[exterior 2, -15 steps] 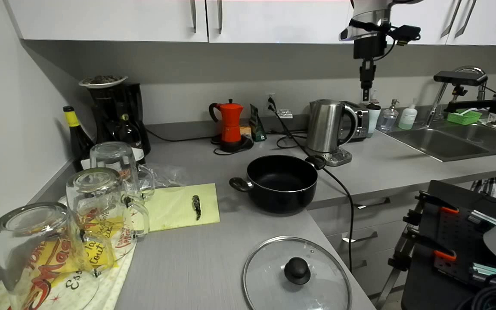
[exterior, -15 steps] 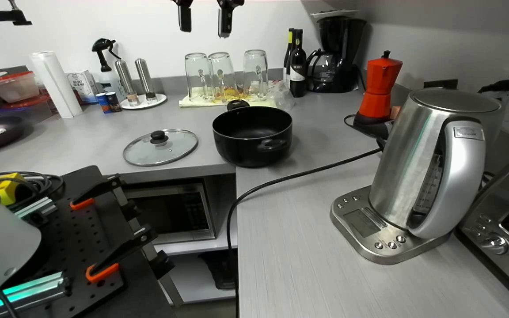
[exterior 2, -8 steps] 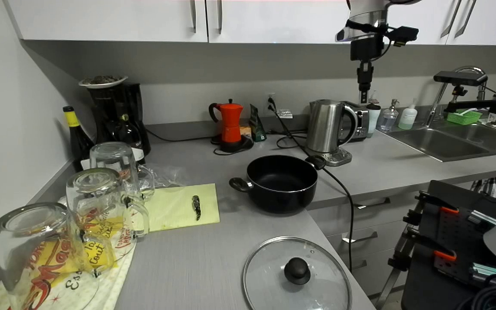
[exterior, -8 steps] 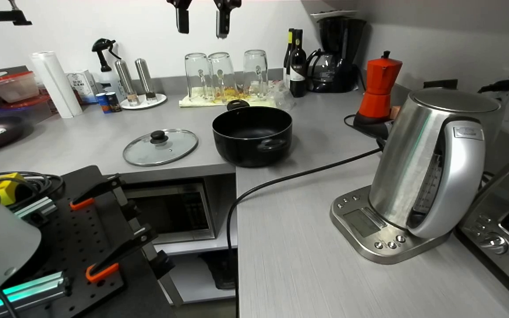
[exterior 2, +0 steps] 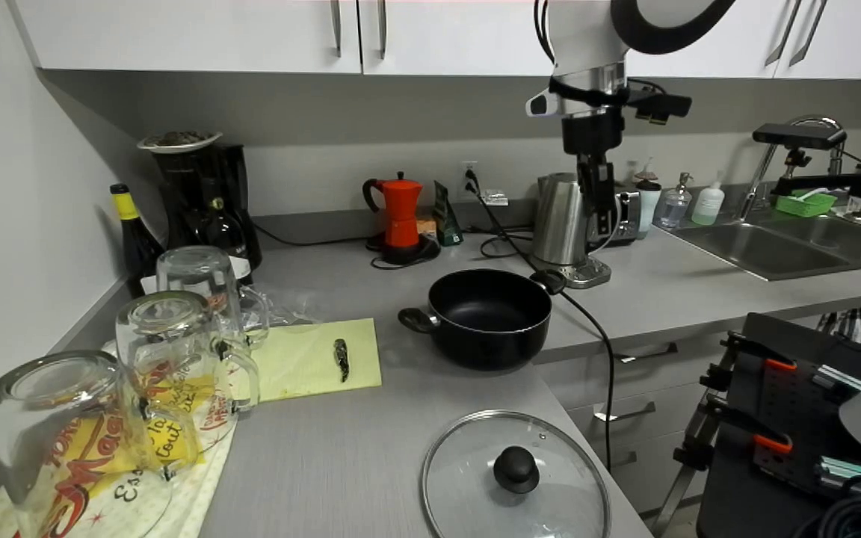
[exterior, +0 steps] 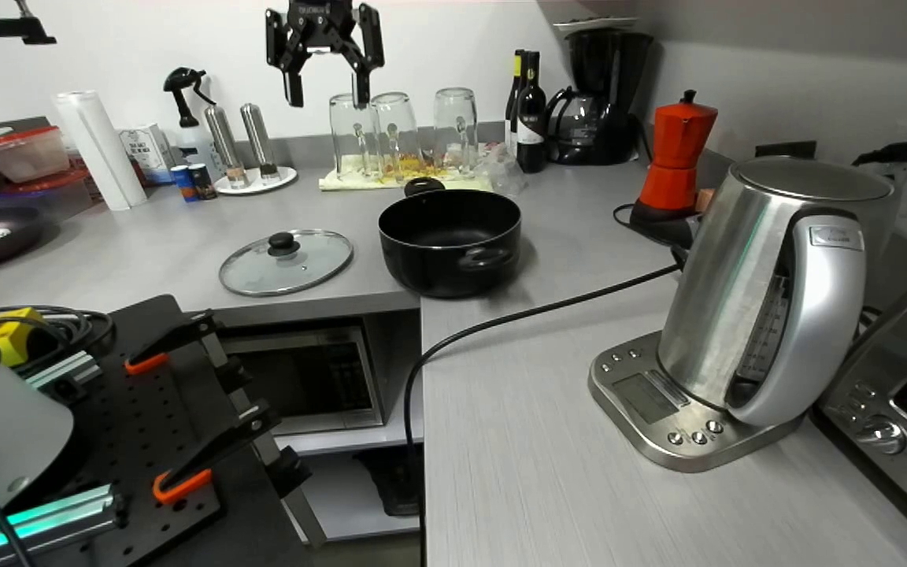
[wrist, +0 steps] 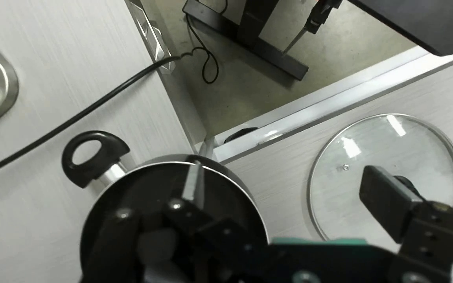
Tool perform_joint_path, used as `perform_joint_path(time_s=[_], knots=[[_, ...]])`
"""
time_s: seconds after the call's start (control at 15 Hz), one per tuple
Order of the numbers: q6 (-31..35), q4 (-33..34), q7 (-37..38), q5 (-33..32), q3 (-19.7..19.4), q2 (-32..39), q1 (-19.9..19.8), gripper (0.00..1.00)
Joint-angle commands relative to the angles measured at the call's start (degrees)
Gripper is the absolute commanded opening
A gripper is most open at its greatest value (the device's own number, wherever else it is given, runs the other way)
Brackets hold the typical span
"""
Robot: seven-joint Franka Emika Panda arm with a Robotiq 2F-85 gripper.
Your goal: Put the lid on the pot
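Note:
The clear glass lid (exterior: 316,268) lies flat on the counter with its dark knob (exterior: 283,243) up; it also shows in an exterior view (exterior 2: 468,478) and in the wrist view (wrist: 368,153). The black pot (exterior: 438,268) stands uncovered beside it, with its empty inside showing in an exterior view (exterior 2: 486,347) and in the wrist view (wrist: 230,196). My gripper (exterior: 327,90) is open and empty, high above the counter, pointing down; an exterior view shows it side-on (exterior 2: 596,239). In the wrist view my gripper (wrist: 285,182) has one finger over the pot and one over the lid, partly covering the knob.
Upside-down glass mugs (exterior: 394,142) stand behind the pot. A steel kettle (exterior: 725,291) and a red moka pot (exterior: 678,150) stand to the right in that exterior view. A black cord (exterior: 548,307) crosses the counter near the pot and hangs over the edge.
My gripper has come lower and, in both exterior views, has shifted to the left, mostly in the last half second. It stays open. The lid and pot have not moved.

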Motion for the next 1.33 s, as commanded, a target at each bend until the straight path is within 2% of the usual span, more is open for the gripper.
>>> perform_joint_path(time_s=[0.0,0.47,0.87,1.27], knots=[[3.0,1.5,3.1,-4.1,3.7,6.1,2.8,1.00],[7.6,4.7,7.5,-12.4,9.4,17.9,9.0,1.00],[12.9,9.6,6.0,-16.5,11.1,28.5,13.4,1.00],[18.8,13.9,3.0,-16.5,11.4,37.0,15.7,1.00]])
